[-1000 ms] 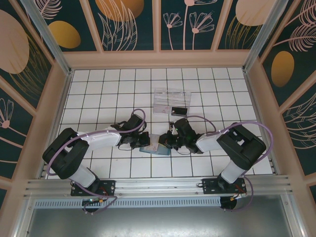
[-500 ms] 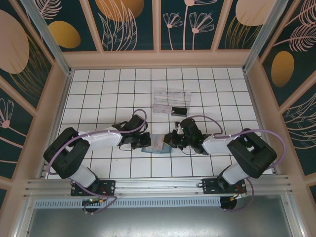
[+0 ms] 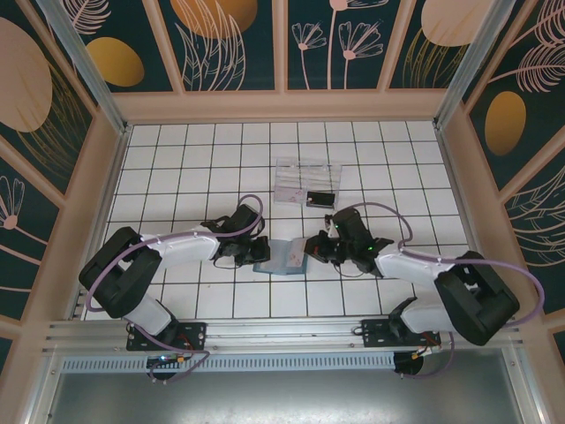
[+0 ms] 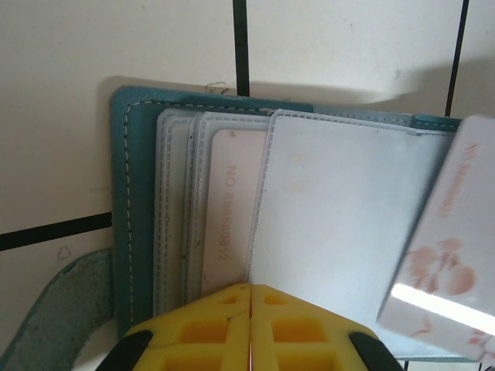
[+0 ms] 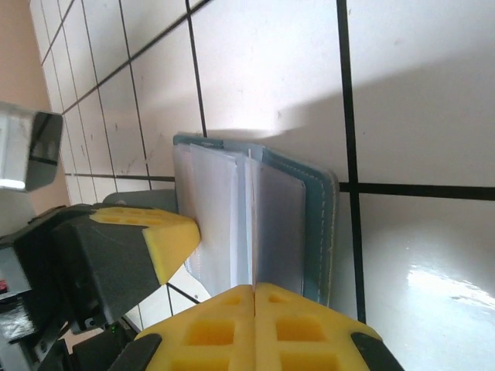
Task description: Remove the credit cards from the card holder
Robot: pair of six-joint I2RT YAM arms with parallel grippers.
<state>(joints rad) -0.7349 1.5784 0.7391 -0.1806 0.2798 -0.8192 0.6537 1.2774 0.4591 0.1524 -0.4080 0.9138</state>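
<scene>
The card holder (image 3: 281, 258) lies open on the tiled worktop (image 3: 177, 177), just below the centre of the overhead view, between my two wrists. My left fingers (image 4: 203, 334) are pressed together on its near edge, at the bottom of the left wrist view. I judge that nip is there to pin the holder flat, so it does not slide when a card is drawn. In its pockets I see a numbered card (image 4: 232, 216) tucked under a pale card (image 4: 340, 232), and at the right edge of that view a printed card (image 4: 445, 255) sits tilted, partly lifted out.

My right fingers (image 5: 209, 334) are closed tight as well, meeting on a thin leaf at the opposite edge. Whether that leaf is card or lining, I cannot tell. Above centre in the overhead view, a black card (image 3: 320, 199) already rests in the clear tray (image 3: 300, 174).
</scene>
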